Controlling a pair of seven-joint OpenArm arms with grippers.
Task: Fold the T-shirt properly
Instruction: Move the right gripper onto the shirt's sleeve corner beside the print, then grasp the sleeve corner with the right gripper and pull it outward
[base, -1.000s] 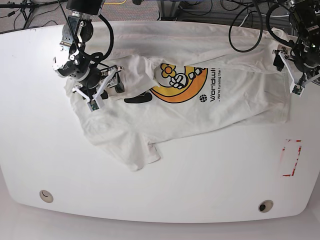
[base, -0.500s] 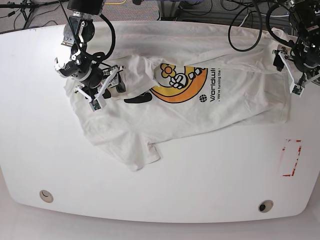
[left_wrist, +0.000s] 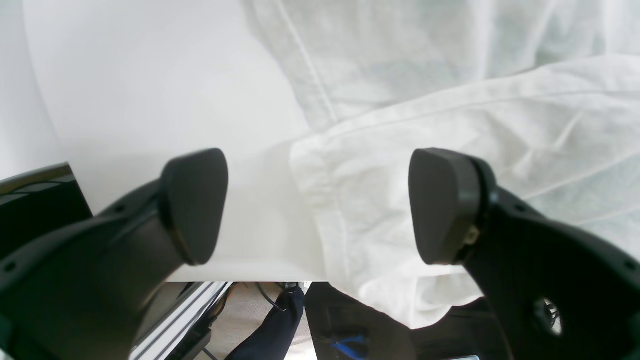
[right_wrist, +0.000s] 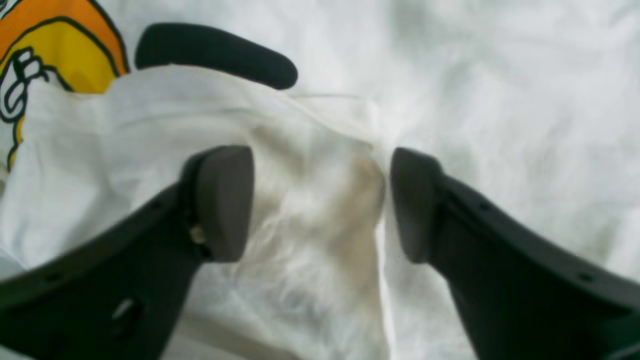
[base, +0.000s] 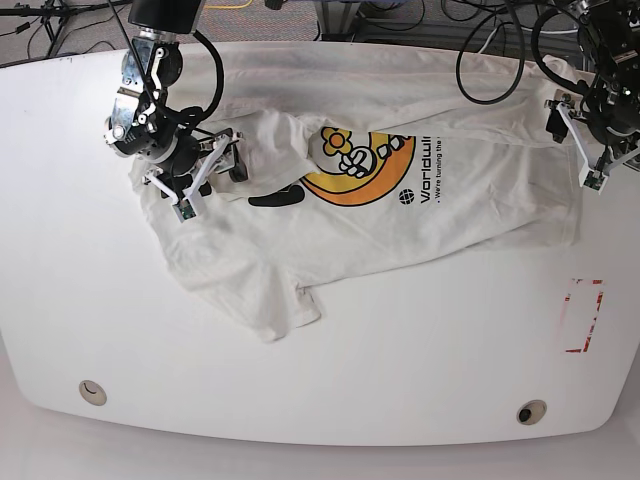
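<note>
T-shirt (base: 400, 190): spread rumpled on the white worktop (base: 400, 360), print uppermost. Left claw (left_wrist: 317, 207): spread wide, nothing gripped, a shirt edge seen below between its fingers. Right claw (right_wrist: 320, 205): parted, with a raised fold of the shirt lying loose between its fingers.

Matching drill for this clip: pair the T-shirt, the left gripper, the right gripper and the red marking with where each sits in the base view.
Things:
1. T-shirt
2. left gripper
3. right gripper
4. red marking

Places:
A. on bare table, lower right
B. spread across the table's upper middle
C. upper right, at the shirt's edge
D. upper left, over bunched cloth beside the printed graphic

Pairs: 1-B, 2-C, 3-D, 4-A
</note>
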